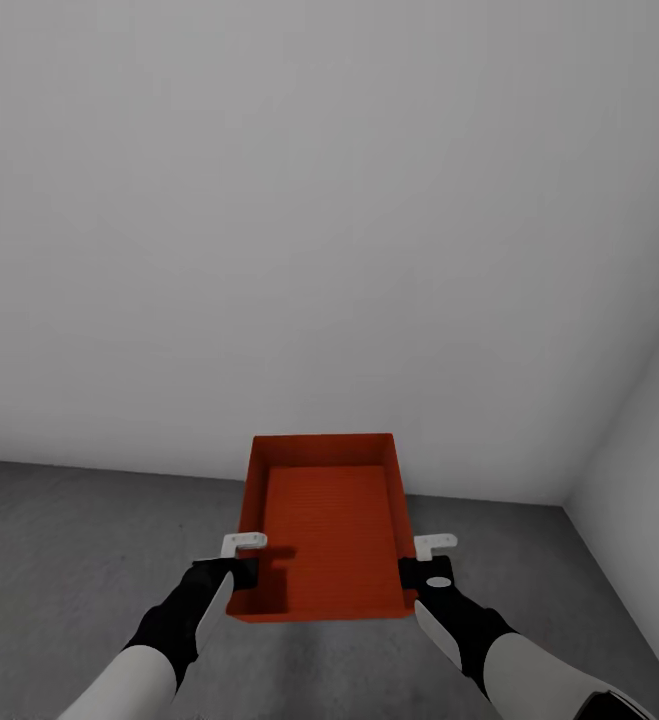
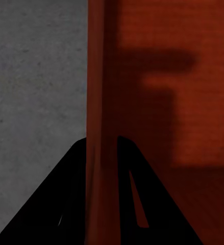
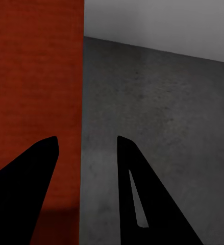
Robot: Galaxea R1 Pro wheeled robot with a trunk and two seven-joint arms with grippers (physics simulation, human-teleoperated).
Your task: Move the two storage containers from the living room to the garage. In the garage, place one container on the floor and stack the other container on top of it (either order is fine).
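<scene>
One red-orange storage container (image 1: 329,520), open-topped and empty, sits low over the dark grey concrete floor (image 1: 69,540) in front of me. I cannot tell whether it rests on the floor. My left gripper (image 1: 241,572) is shut on its left wall. In the left wrist view the left gripper (image 2: 101,148) has its black fingers pressing that wall of the container (image 2: 193,102) from both sides. My right gripper (image 1: 414,572) straddles the right wall. In the right wrist view the right gripper (image 3: 86,143) has its fingers standing apart, one over the container (image 3: 35,76) and one over the floor (image 3: 168,102).
A plain white wall (image 1: 329,200) rises just beyond the container. A second white wall (image 1: 649,450) meets it in a corner at the right. Bare concrete (image 2: 35,76) stretches to the left and toward me.
</scene>
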